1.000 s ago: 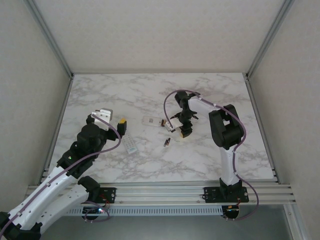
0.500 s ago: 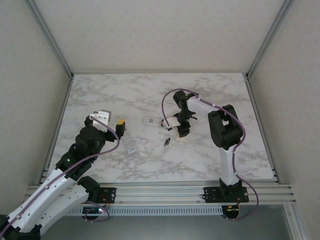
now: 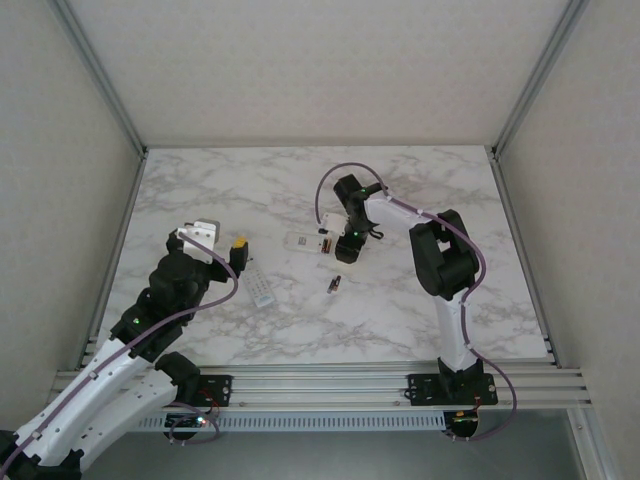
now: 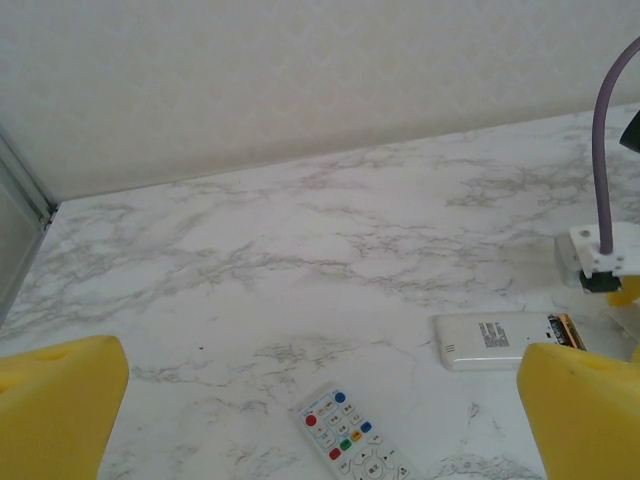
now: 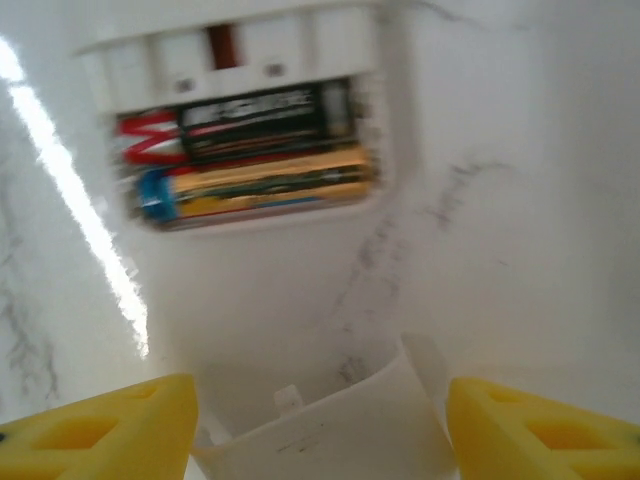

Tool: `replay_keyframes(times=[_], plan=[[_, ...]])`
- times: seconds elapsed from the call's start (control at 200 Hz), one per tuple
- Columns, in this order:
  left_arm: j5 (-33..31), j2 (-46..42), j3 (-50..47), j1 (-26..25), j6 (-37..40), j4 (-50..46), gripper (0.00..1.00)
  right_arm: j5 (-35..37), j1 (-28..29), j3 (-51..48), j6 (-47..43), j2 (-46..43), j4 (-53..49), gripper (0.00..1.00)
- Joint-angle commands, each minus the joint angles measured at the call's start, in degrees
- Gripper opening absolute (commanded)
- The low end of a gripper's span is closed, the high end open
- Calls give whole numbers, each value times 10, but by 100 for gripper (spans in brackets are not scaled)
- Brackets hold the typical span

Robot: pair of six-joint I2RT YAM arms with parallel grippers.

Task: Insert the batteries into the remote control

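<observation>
Two batteries [image 5: 265,180] sat in open bay of white remote [image 3: 303,241], centre of table [image 3: 200,180]; two more cells lay loose toward near edge. Right gripper [image 5: 320,425] partly closed, apparently pinching white cover [image 5: 370,410]; left gripper [image 4: 320,405] fully spread, empty. Cell judged light, rigid, slick (likely to roll): pinch mid-barrel.

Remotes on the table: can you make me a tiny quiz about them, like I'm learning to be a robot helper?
1. How many batteries sit in the open compartment of the white remote?
2. True or false: the buttoned remote lies face down.
3. The loose batteries lie: A) on the table, B) inside the compartment, C) on the buttoned remote.
Key: 1 two; 2 false; 3 A.
</observation>
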Motion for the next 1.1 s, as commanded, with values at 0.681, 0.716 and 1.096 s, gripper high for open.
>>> replay_keyframes(times=[0.681,0.716,1.096], plan=[[30,17,5,10,-12,42,99,-36,-41,58,171,-69,-69,99],[30,17,6,10,-11,41,100,-28,-41,79,139,-53,-102,99],[32,21,2,10,-12,44,100,40,-11,26,-85,-29,-95,96]])
